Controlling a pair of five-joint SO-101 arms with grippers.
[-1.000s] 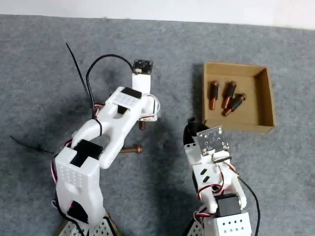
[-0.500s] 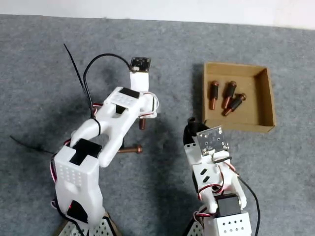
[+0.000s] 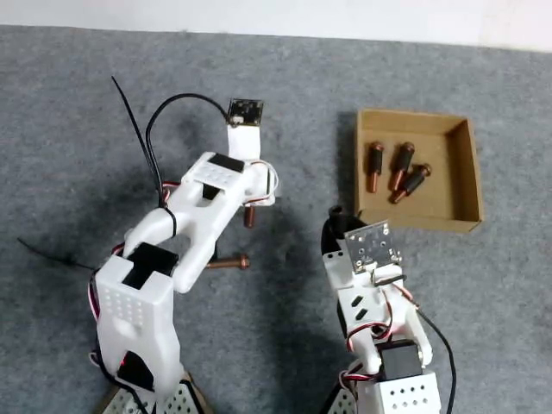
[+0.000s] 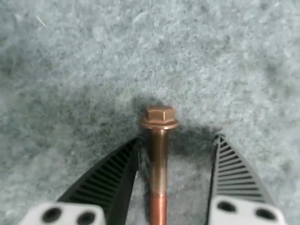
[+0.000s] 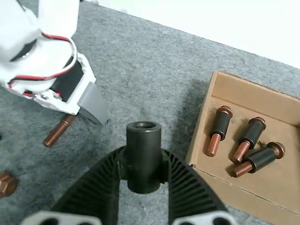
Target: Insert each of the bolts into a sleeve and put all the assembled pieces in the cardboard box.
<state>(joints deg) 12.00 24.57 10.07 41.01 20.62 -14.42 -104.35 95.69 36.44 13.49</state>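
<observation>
My left gripper (image 4: 176,140) is spread astride the bolt (image 4: 159,159) near the middle of the table (image 3: 78,95). The bolt sits nearer one finger, so closing may roll it askew. My right gripper (image 5: 143,161) pinches the sleeve (image 5: 143,140) upright near the cardboard box (image 5: 276,187). A tilted bolt could miss its bore.

In the high view my left arm (image 3: 211,203) covers most of the bolt (image 3: 249,216) beneath it, so just one end pokes out. The second bolt (image 3: 231,261), farther from the table's far edge, slips one end under the same arm. In my left wrist view that first bolt's threaded end runs off the picture. My right gripper (image 5: 143,161) doesn't hide the sleeve's (image 5: 143,140) lower end, and a bolt head (image 5: 6,183) is cut by the frame.
</observation>
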